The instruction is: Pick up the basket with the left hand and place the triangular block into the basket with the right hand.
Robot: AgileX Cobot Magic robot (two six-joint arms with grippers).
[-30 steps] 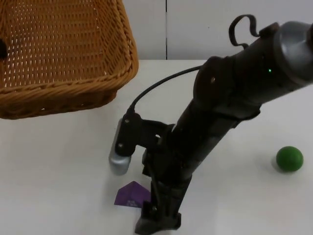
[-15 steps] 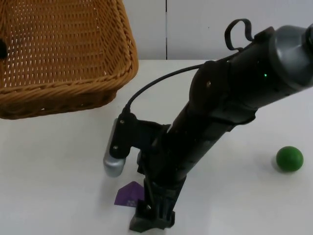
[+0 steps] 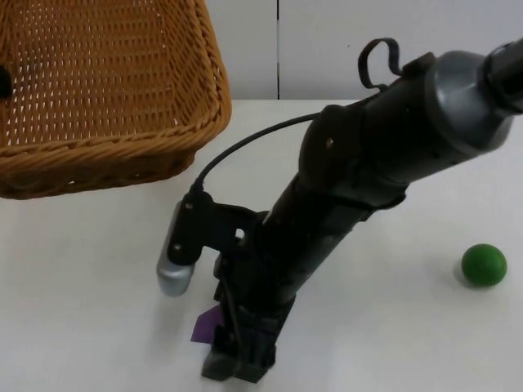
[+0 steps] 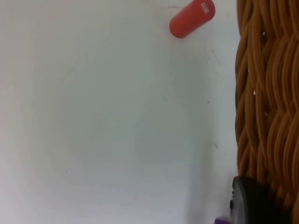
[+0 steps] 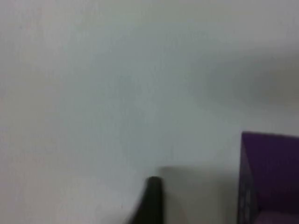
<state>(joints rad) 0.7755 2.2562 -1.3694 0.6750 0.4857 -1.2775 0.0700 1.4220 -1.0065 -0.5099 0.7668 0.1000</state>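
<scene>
Purple triangular block [image 3: 206,324] on white bench [image 3: 98,286], well apart from woven wicker basket [image 3: 106,90]. Right gripper [image 3: 237,363] low, touching block's side; finger state cannot tell. Left gripper [image 4: 250,203] at basket rim; finger state cannot tell. Green ball [image 3: 484,265] far from basket.

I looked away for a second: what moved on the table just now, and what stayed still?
The right hand slid to the picture's left over the purple triangular block, now mostly hidden beneath it; nothing has been gripped. The basket, the green ball and the table stayed as they were.
</scene>
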